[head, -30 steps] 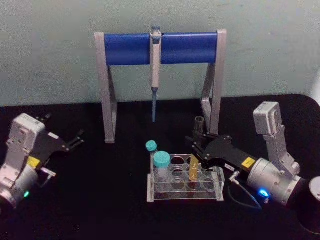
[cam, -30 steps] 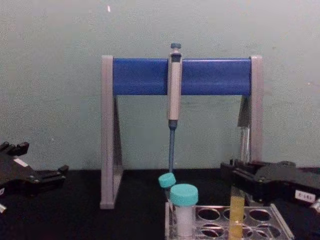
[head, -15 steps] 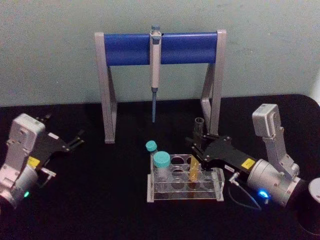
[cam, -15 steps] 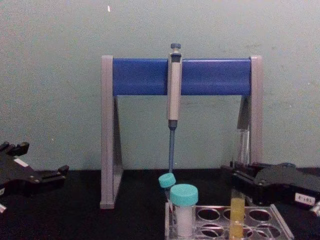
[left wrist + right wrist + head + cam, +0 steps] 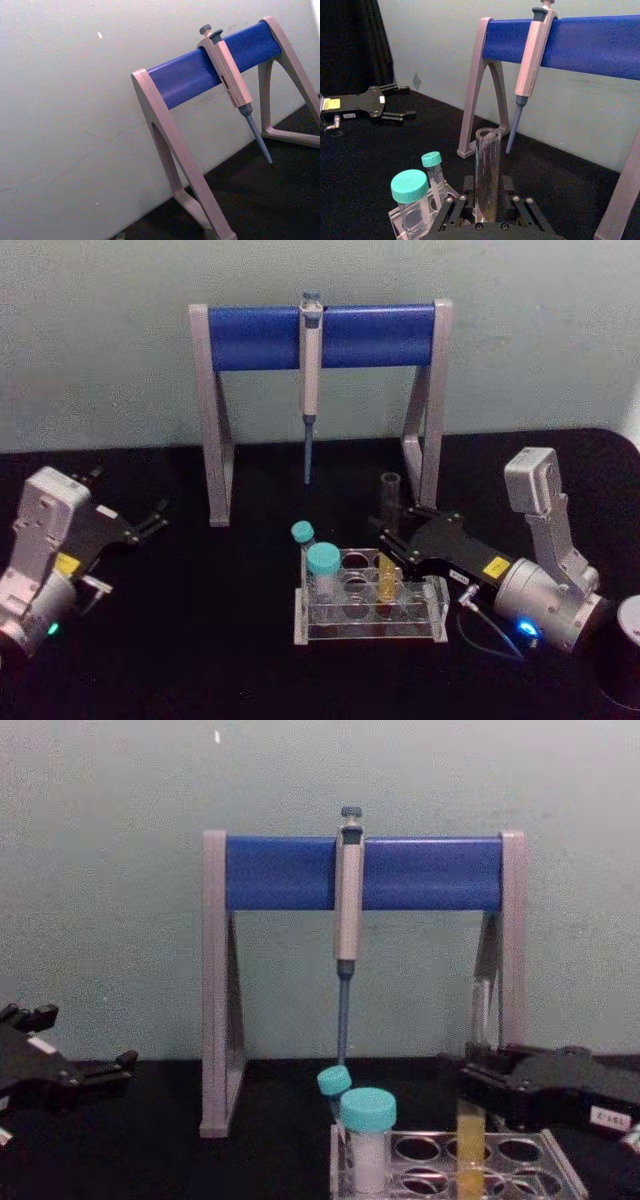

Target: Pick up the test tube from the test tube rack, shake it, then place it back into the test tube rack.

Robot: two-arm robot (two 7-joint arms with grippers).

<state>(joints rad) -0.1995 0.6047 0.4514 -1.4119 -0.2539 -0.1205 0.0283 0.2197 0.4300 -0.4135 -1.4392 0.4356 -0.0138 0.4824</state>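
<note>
The test tube [image 5: 388, 525] is a thin clear glass tube with yellow liquid [image 5: 470, 1155] in its lower part. It stands nearly upright, and its lower end sits in a hole of the clear test tube rack [image 5: 430, 625]. My right gripper [image 5: 393, 543] is loosening on the tube's middle, just above the rack's top plate [image 5: 520, 1152]. In the right wrist view the tube [image 5: 488, 165] rises between the right gripper's [image 5: 487, 204] fingers. My left gripper [image 5: 150, 520] is parked open, far to the left of the rack.
Two teal-capped vials [image 5: 322, 562] stand in the rack's left end. Behind the rack is a tall grey-legged stand with a blue crossbar [image 5: 260, 337], and a grey-blue pipette [image 5: 311, 380] hangs from it. Everything stands on a black table [image 5: 200, 640].
The tube has gone from leaning right to nearly upright, still held by the right gripper with its lower end in the rack. The left arm has not moved.
</note>
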